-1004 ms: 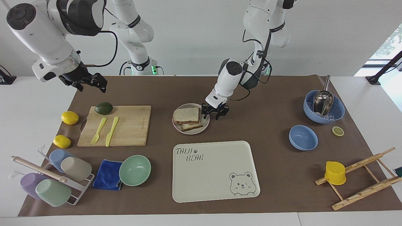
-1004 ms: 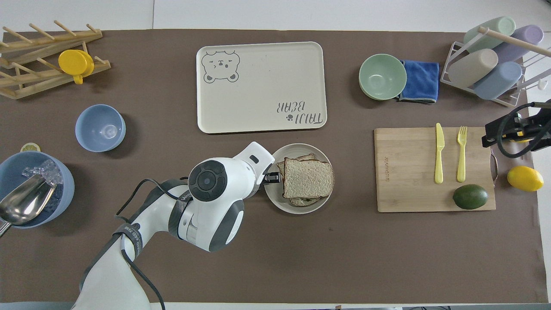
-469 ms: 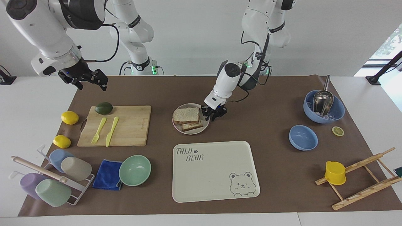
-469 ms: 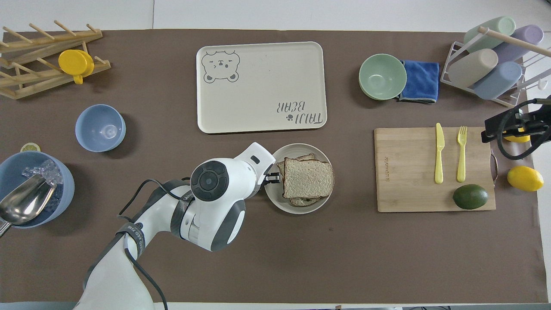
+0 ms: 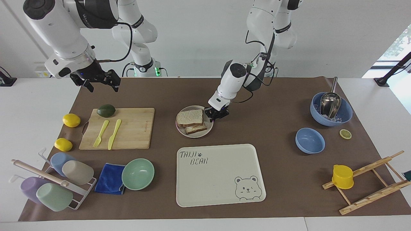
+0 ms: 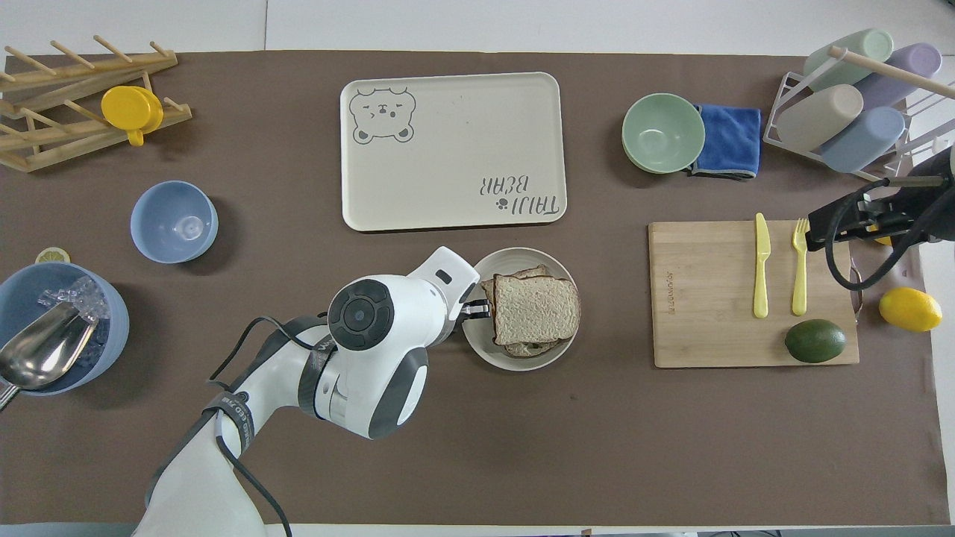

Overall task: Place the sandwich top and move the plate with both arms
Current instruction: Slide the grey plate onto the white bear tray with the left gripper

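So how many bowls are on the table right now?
3. A mint-green bowl beside the blue cloth; a small blue bowl; a larger blue bowl holding ice and a metal scoop, at the left arm's end.

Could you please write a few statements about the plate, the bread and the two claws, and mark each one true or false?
1. The pale speckled bread slice lies on top of the sandwich on the small round beige plate. True.
2. The left claw is shut at the plate's rim. True.
3. The right claw grips the plate's rim. False: it hangs open, up in the air, holding nothing.
4. The plate sits on the cream rectangular bear tray. False: it sits on the brown mat, nearer to the robots than the tray.
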`<state>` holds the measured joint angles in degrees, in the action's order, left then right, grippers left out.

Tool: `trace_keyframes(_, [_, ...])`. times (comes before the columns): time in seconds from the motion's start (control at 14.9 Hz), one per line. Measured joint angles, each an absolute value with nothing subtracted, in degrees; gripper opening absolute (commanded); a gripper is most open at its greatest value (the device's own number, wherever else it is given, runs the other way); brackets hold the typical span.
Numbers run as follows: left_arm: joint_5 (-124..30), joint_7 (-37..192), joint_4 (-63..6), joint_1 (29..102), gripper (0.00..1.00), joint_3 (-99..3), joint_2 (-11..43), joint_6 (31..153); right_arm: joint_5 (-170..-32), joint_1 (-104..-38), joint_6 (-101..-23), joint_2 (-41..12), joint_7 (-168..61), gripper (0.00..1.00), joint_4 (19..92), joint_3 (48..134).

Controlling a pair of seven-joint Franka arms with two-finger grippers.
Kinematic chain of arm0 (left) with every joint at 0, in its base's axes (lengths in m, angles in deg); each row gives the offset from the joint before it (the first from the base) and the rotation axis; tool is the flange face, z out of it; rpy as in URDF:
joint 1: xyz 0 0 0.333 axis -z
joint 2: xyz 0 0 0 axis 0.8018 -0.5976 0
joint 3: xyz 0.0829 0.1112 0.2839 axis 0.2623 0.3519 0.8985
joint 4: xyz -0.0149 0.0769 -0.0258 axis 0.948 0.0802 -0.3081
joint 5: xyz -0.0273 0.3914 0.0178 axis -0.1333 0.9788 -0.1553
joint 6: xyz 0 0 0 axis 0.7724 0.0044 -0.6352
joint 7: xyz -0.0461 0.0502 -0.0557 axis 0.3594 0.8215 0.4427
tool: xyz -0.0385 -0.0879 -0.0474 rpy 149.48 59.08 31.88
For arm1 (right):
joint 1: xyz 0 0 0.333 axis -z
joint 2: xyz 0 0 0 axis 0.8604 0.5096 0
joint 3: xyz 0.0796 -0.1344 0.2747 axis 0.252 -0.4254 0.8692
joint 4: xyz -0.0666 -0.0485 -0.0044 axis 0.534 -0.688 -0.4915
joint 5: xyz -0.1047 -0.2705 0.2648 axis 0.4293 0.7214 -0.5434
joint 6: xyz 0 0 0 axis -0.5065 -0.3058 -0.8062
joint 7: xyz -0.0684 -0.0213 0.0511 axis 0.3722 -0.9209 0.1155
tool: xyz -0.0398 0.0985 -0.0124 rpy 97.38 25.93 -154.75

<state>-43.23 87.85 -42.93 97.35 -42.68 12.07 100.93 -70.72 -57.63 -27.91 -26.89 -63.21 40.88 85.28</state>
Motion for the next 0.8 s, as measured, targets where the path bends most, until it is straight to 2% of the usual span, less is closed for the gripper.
trace_keyframes(0.47, [-44.59,87.85,-40.96,96.03,0.00,-42.21,12.58,98.04,-70.65,-57.61,-28.06,-26.94,-63.21,1.00,40.41,84.93])
trace_keyframes(0.8, [-44.77,87.69,-27.15,86.45,0.00,-41.52,11.89,82.14,-70.65,-57.58,-28.05,-26.96,-63.21,1.00,39.88,84.50])
